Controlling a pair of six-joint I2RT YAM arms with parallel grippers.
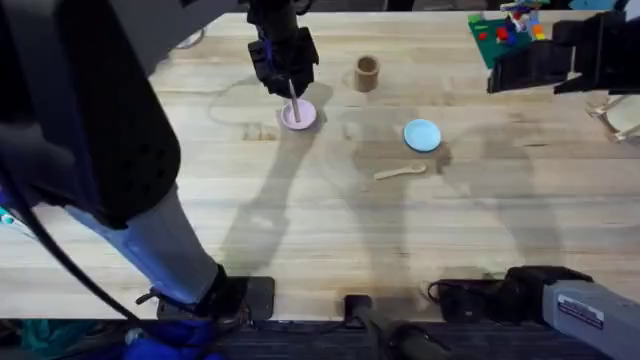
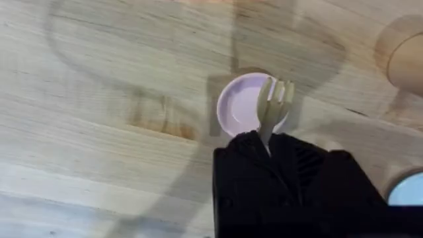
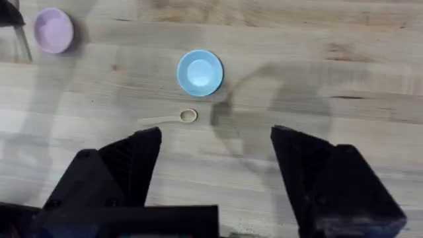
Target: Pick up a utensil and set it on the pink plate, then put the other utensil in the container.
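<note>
My left gripper (image 1: pixel 292 88) hangs over the pink plate (image 1: pixel 301 117) at the back of the table, shut on the pale wooden fork (image 1: pixel 294 108). In the left wrist view the fork (image 2: pixel 273 106) sticks out from between the black fingers, its tines over the pink plate (image 2: pixel 239 106). The wooden spoon (image 1: pixel 401 172) lies flat on the table just in front of a light blue plate (image 1: pixel 422 135). The brown cup (image 1: pixel 367 73) stands upright to the right of the pink plate. My right gripper (image 3: pixel 215 165) is open high above the table, with the spoon (image 3: pixel 166 118) off to its left.
A green board with coloured blocks (image 1: pixel 508 32) sits at the back right. The light blue plate (image 3: pixel 199 72) lies between the spoon and the far edge. Bare wooden tabletop (image 1: pixel 300 220) fills the middle and front.
</note>
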